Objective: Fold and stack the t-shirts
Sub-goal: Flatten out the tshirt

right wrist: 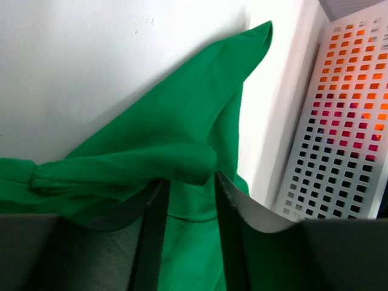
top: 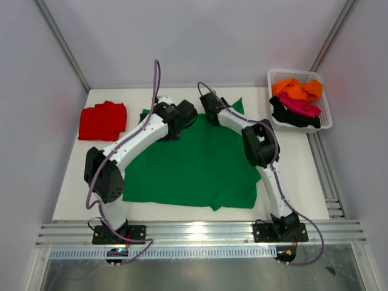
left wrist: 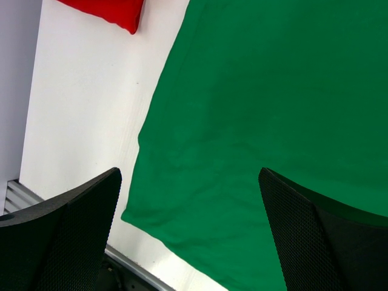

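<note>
Right gripper closing on green t-shirt fold | left gripper wide above edge | basket beside

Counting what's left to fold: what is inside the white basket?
The white basket holds an orange t-shirt, a magenta t-shirt and a black t-shirt, heaped together. Anything beneath them is covered.

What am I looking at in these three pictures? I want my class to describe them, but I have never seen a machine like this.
Two robot arms stand on a white table, each ending in a two-finger gripper. One picture looks down from above; the others come from wrist cameras. A green t-shirt lies spread out, a red t-shirt folded far left, and a white basket holds orange, magenta and black shirts. The left gripper hangs open over the green one; the right gripper is closing on a fold of it.
</note>
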`<state>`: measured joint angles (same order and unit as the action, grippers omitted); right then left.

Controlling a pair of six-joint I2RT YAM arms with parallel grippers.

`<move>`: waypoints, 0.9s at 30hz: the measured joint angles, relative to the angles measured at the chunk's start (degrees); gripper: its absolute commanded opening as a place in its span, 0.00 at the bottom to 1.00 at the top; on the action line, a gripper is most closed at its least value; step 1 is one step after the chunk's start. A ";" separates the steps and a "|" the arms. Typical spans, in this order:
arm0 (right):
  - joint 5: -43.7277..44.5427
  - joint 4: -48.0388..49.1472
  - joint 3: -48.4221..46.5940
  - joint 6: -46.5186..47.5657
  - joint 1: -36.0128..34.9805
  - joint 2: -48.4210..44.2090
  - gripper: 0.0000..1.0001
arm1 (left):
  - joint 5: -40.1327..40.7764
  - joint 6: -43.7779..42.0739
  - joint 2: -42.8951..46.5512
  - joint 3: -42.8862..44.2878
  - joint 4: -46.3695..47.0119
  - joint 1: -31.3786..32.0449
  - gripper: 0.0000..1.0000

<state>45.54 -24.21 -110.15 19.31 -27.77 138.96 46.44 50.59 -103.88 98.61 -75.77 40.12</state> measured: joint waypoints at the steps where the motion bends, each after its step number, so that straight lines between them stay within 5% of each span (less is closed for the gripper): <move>1: -0.04 -0.02 -0.02 0.04 0.00 0.22 0.35 | 0.00 0.00 0.00 -0.07 0.00 0.00 0.97; 14: -0.87 -0.44 -0.22 0.07 0.02 1.07 0.03 | -0.02 0.15 0.33 -0.96 -0.20 0.00 0.98; 27: 3.78 6.14 5.73 0.31 -0.17 -2.40 0.03 | -0.20 0.20 0.81 -1.86 -0.15 0.00 0.97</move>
<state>49.32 -18.06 -104.42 19.62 -27.94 136.55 46.24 50.78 -103.07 96.75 -75.92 40.12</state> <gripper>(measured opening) 0.040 0.973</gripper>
